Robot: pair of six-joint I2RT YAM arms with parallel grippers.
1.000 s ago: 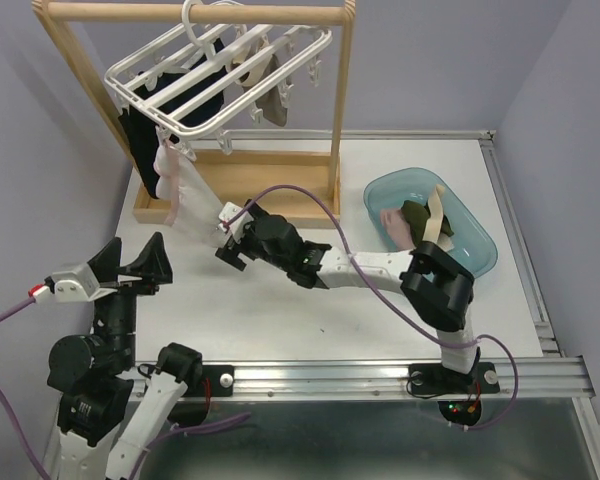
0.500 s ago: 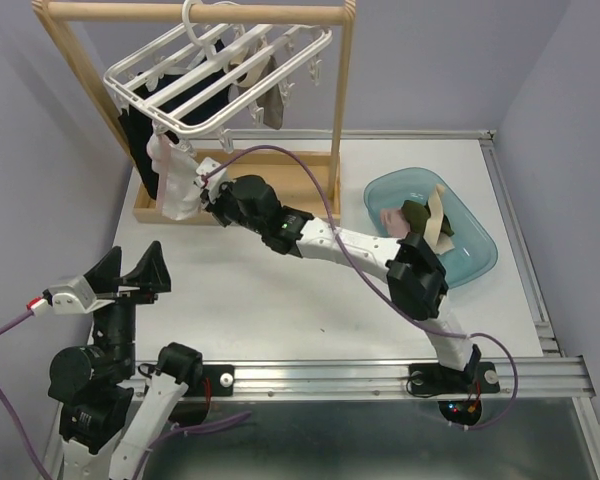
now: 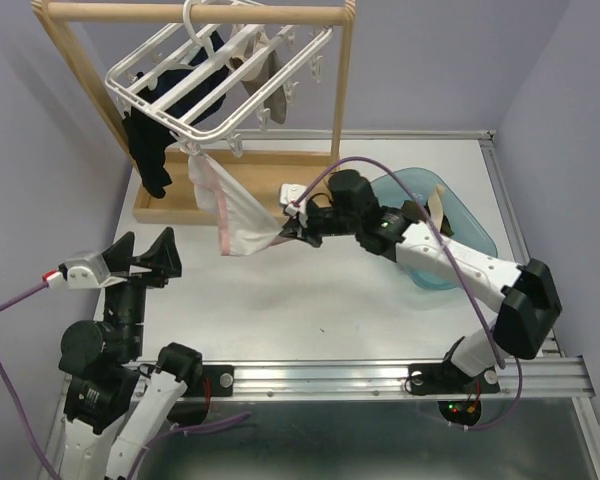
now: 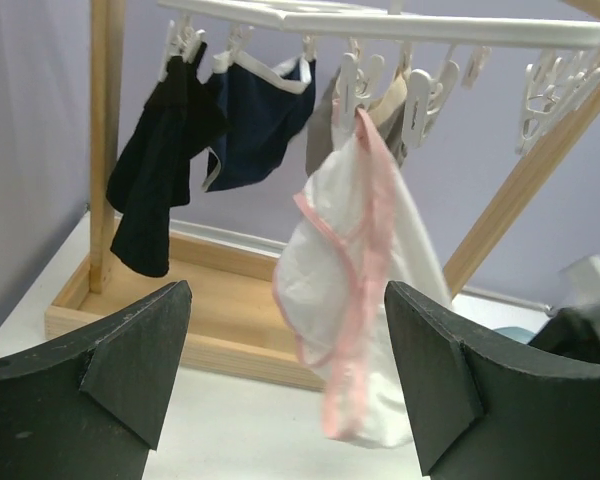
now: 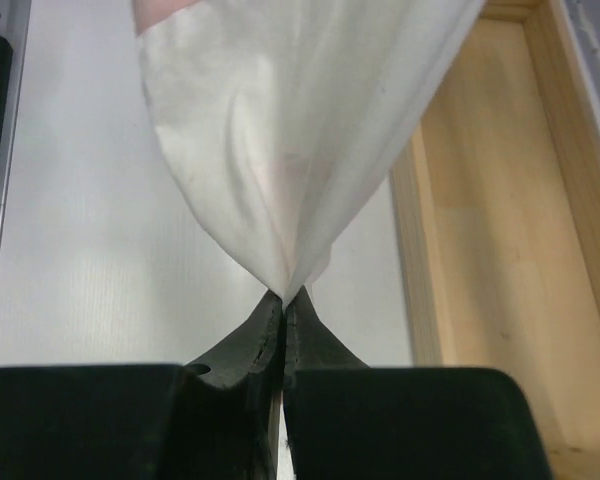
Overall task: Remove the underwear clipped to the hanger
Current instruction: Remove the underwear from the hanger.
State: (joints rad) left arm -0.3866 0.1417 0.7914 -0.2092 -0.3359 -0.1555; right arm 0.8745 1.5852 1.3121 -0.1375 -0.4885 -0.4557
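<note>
With a few pairs (image 3: 417, 214) in the tub (image 3: 482, 243), your right gripper (image 5: 283, 300) pinches the white pair (image 3: 236, 215), taut from the hanger (image 4: 430, 27); your left gripper (image 3: 147, 240) is open and the dark pairs (image 4: 158, 170) hang clipped.

Bare table (image 3: 280, 310) lies open ahead of my left pincer (image 3: 147, 242). The pink-trimmed white underwear (image 3: 238, 215), stretched taut from the hanger (image 3: 180, 115) to my right pincer (image 3: 283, 228), slants across that way. Behind it stand the 2 posts of the wooden rail stand (image 3: 342, 100). My right arm (image 3: 430, 255) bars the table's right side, just beside the blue tub (image 3: 477, 238).
</note>
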